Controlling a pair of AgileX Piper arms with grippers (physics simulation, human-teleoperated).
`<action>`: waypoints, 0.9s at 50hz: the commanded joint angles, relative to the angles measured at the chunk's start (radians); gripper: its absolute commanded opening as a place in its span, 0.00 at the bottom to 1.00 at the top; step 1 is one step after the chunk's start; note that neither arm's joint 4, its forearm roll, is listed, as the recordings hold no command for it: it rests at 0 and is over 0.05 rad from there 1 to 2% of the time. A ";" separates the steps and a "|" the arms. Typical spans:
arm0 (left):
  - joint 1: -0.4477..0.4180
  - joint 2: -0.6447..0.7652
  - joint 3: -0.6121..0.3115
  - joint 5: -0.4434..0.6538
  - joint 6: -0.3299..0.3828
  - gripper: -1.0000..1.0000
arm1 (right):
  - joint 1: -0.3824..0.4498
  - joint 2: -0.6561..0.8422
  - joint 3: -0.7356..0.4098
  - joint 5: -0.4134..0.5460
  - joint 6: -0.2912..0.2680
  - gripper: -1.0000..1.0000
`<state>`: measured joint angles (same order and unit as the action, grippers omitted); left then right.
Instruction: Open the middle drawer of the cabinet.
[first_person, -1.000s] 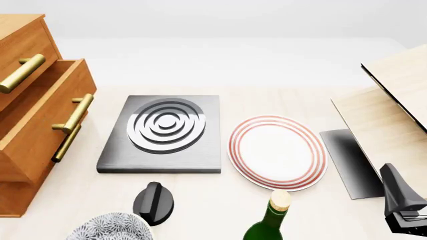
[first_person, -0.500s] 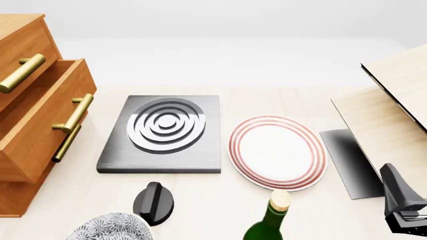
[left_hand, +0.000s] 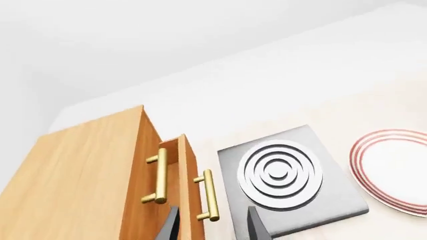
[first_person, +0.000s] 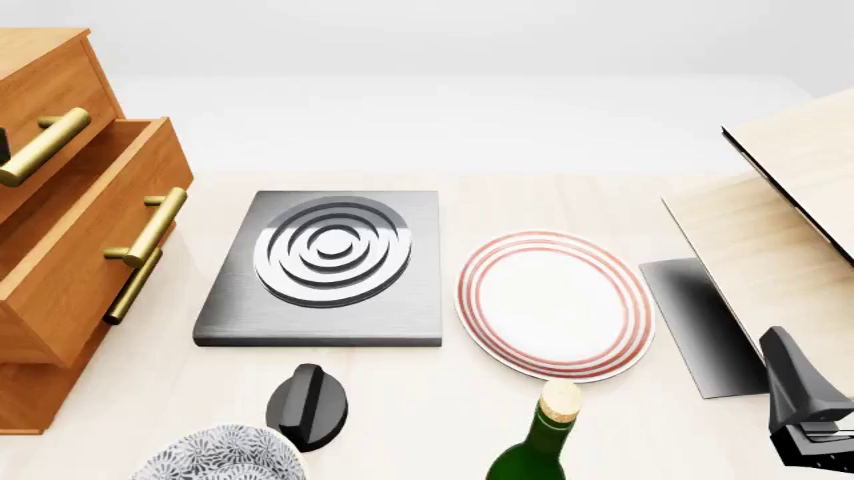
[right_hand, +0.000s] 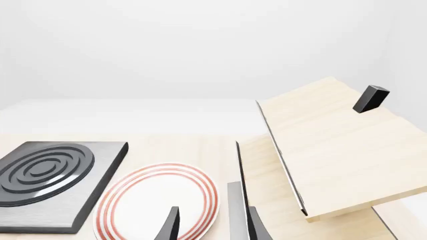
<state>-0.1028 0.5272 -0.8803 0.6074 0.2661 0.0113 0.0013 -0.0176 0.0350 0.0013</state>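
Almost nothing has moved in the last second. The one new thing in the front view is a small dark sliver at the picture's left border, beside the top drawer's brass handle (first_person: 43, 146); it is probably part of the left arm, but too little shows to be sure. The cabinet (first_person: 30, 42) stands at the table's left edge, and the middle drawer (first_person: 80, 240) juts out of it toward the table's centre exactly as far as before, its bar handle (first_person: 147, 228) clear of any finger. By my judgement no pull is under way, and the arm is now approaching the cabinet. The left gripper (left_hand: 212, 231) hangs above the cabinet with its two fingers parted and nothing between them, looking down on the cabinet top and the drawer's protruding front. The right gripper (right_hand: 212, 231) is likewise spread and empty, parked near the table's front right corner, to the right of the red-ringed plate (first_person: 555, 305). Only part of the inside of the middle drawer can be seen, so how deep it has come out is hard to gauge. The bottom drawer is mostly covered by the middle one, with only its handle (first_person: 131, 287) peeking out. The cabinet's left side is cut off by the frame.
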 joint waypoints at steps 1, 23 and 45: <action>0.029 0.039 0.023 -0.020 -0.043 1.00 | -0.004 0.001 0.005 -0.010 -0.001 1.00; 0.077 0.086 0.040 -0.032 -0.094 1.00 | -0.004 0.001 0.005 -0.010 -0.001 1.00; 0.111 0.112 0.060 -0.073 -0.116 1.00 | -0.004 0.001 0.005 -0.010 -0.001 1.00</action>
<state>-0.0002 0.6256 -0.8407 0.5575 0.1713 0.0113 0.0013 -0.0176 0.0350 0.0013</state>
